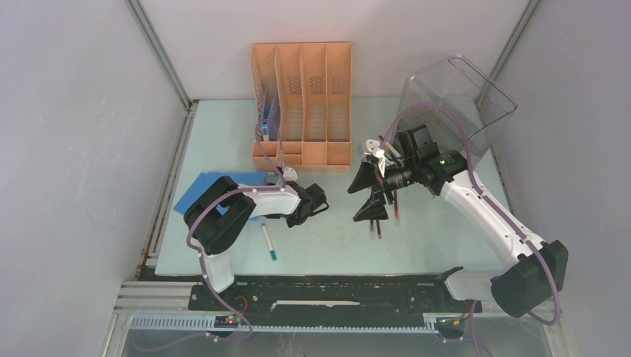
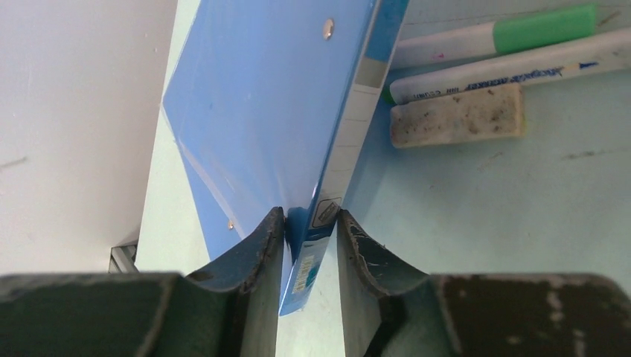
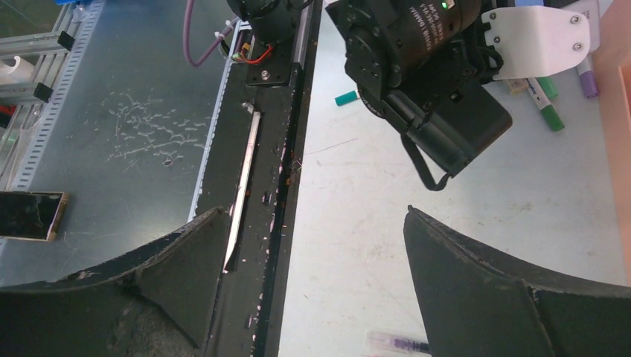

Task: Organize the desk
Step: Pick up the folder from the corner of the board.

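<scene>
Two claws: left gripper (image 2: pixel 311 217) pinches the blue folder (image 2: pixel 268 97) by its corner, right gripper (image 3: pixel 314 212) gapes empty; filing it in the orange rack (image 1: pixel 338 97) likely needs a steady lift.

Top camera overhead, whole desk (image 1: pixel 327 238); wrist cameras close, low over same desk.

desk (image 1: pixel 327 238) | flat, pale mint-green | grey walls (image 1: pixel 74 149) around | black rail (image 1: pixel 335 294) along front edge
</scene>
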Controlling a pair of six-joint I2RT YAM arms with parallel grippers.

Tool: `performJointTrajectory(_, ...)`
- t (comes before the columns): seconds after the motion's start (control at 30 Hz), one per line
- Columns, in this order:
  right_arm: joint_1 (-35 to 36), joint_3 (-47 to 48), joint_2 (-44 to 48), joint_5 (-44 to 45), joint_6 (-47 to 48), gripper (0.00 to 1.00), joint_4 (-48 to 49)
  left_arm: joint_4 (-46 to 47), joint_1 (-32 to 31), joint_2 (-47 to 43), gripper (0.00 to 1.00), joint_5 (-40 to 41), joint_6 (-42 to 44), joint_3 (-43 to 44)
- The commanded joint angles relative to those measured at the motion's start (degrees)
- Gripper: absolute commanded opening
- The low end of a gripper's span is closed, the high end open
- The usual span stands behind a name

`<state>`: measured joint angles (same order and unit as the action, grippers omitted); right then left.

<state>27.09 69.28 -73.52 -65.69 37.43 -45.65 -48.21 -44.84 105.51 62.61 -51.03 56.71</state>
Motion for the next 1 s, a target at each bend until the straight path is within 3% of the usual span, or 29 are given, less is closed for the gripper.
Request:
performJointTrajectory(0.0,0.1,0.2,1.8,-1.4,1.3,0.95,-0.8,-2.8,-2.6,-4.3,0.11,3.7,-4.1,2.0)
performJointTrajectory(0.23,-0.1,0.2,2.1,-1.5,1.4,0.95,-0.9,-6.4,-6.0,-9.5,0.0,5.0,-6.1,1.5)
performJointTrajectory(0.53,-2.5,0.2,1.6,-0.7,-3.5,0.95,1.8,-5.5,-9.9,-17.9,0.0,3.8,-6.2,-1.4)
performJointTrajectory(0.97,-2.4,-11.9,-3.7,11.8,-39.7,0.92,35.8,-0.8,-15.0,-22.0,0.0,-0.1,-6.1,-4.6)
